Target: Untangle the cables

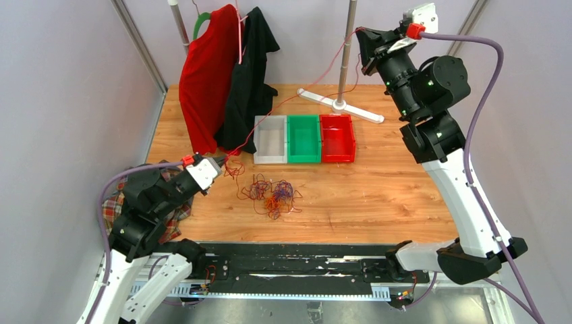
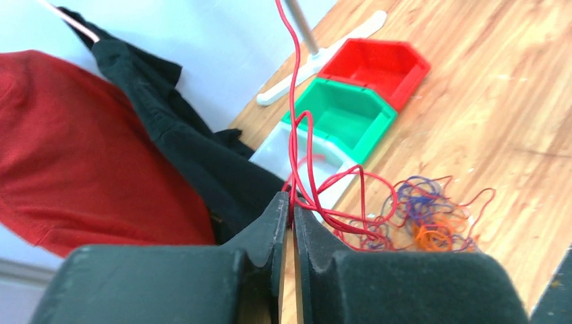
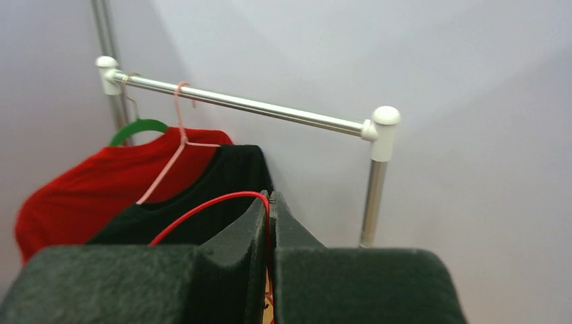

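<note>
- The left fingers are clenched on a red cable. In the left wrist view we see the strand enter between their tips, with only a thin slit left between them.
- The right fingers are pressed together on the same red cable. They are raised high at the far right of the worktop, beside the upright pole of a garment rack.
- In the overhead view the red cable runs as a long line from the low left fingers up to the raised right fingers. It passes above the far left corner of the bins.
- The other cables lie in a loose tangle of red, orange and purple curls. They rest on the worktop near its middle, on the near side of the bins and just right of the left fingers.
- From the left fingers, several red loops trail down towards this tangle.
- Three open bins stand side by side and touching: white, green and red.
- A red shirt and a black garment hang from the rack rail at the far left.
- A plaid cloth lies under the left arm.
</note>
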Controlling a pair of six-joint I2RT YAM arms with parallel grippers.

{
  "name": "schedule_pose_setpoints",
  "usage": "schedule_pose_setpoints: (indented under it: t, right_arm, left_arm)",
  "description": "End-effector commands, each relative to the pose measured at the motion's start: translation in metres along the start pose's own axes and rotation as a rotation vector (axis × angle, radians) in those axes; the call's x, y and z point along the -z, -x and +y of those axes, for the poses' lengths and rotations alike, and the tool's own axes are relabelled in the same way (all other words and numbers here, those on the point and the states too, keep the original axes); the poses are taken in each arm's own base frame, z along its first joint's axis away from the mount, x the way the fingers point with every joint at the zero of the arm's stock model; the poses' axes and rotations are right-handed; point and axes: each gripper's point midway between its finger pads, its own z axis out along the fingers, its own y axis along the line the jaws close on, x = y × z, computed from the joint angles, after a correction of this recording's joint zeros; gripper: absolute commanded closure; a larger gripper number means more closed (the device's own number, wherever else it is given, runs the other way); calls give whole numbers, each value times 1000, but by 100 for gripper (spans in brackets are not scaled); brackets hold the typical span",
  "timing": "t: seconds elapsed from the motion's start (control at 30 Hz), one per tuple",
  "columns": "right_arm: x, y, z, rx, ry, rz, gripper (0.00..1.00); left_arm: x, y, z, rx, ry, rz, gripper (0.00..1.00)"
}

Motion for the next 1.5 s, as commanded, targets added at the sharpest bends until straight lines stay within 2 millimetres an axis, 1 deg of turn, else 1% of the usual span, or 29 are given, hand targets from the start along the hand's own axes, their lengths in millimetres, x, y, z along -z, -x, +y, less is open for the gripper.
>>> schedule_pose_setpoints:
  t: [0.0,0.03,0.1,0.13,0.2,0.23,0.3,0.43,0.5,0.57,0.67,0.73,0.8,0.9,0.97,1.13,1.2,1.27,1.33,1.4,1.47]
  right_arm:
    - [8,30,21,-145,121,-110,100]
    - [9,30,22,-163,126,-116,100]
    - [9,38,27,-202,158,-138,100]
    - [8,41,31,-220,181,-141,100]
    - [5,48,41,-265,233,-146,100]
    - [4,51,46,-283,261,-149,100]
    - [1,56,54,-325,303,-150,99]
    - [-4,62,68,-414,382,-156,99]
    - [-7,65,74,-467,415,-159,99]
    - [-9,70,80,-516,442,-169,99]
    - [-13,77,88,-579,480,-175,99]
    - [-14,82,95,-612,511,-184,99]
    - [-16,85,104,-638,538,-184,99]
    - [-17,84,117,-660,574,-180,99]
    - [-18,80,126,-667,593,-168,99]
    - [-13,72,149,-687,650,-154,99]
    - [-10,71,159,-698,677,-144,99]
    - [-9,68,168,-706,699,-135,99]
    - [-7,68,175,-710,723,-131,99]
    - [-5,69,179,-712,741,-129,99]
    - [-2,70,179,-713,747,-136,99]
  left_arm:
    - [-1,27,-11,92,-92,-69,88]
    - [-2,28,-11,98,-99,-67,81]
    - [-3,28,-14,83,-127,-61,58]
    - [-4,28,-15,68,-137,-63,48]
    - [-6,30,-15,69,-145,-71,35]
    - [-7,32,-17,71,-159,-77,31]
    - [-10,40,-20,105,-191,-93,26]
    - [-31,73,-13,268,-216,-199,23]
    - [-44,92,-10,336,-255,-263,14]
    - [-61,109,-2,411,-278,-320,7]
    - [-85,128,7,437,-301,-379,1]
    - [-99,139,7,410,-328,-395,1]
    - [-112,147,2,418,-376,-403,2]
    - [-122,160,-5,418,-431,-423,2]
    - [-128,166,-2,428,-426,-440,2]
    - [-155,164,24,447,-288,-434,1]
    - [-164,162,26,454,-286,-424,2]
    - [-167,162,21,474,-322,-419,4]
    - [-169,158,17,476,-339,-409,8]
    - [-173,150,18,449,-315,-392,20]
    - [-177,136,27,414,-237,-359,38]
